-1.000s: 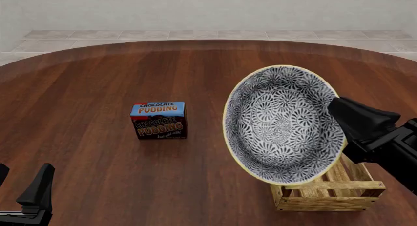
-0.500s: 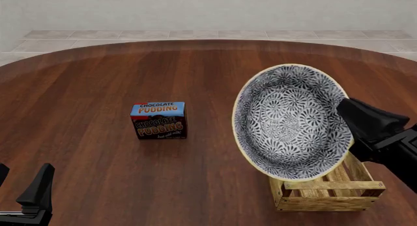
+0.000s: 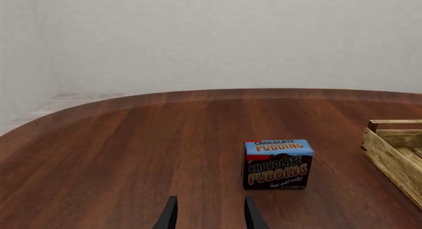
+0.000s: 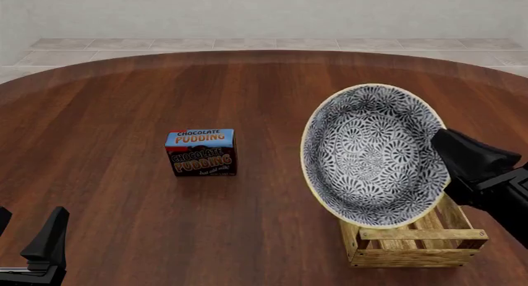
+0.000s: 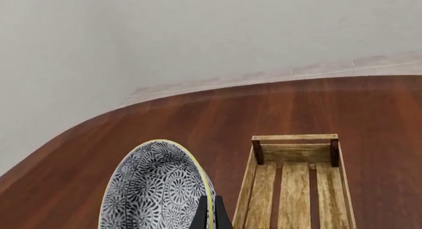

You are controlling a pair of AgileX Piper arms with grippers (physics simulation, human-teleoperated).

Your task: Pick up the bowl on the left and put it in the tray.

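My right gripper [image 5: 207,214] pinches the bowl [image 4: 375,155] by its rim, tilted on edge above the tray [image 4: 417,239]; my left gripper [image 3: 207,216] hangs open near the pudding box [image 4: 201,152]; contact with the tray seems unlikely.

Even, bright, diffuse light is rendered throughout; a soft sheen is seen on the dark reddish wooden table [image 4: 123,113]; everything is sharp.

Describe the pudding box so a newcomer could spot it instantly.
Start at the dark wood table. Left of the patterned bowl, which the right gripper holds up over the wooden tray, the pudding box stands alone. It is the only printed carton: blue top, dark front, reading "CHOCOLATE PUDDING".
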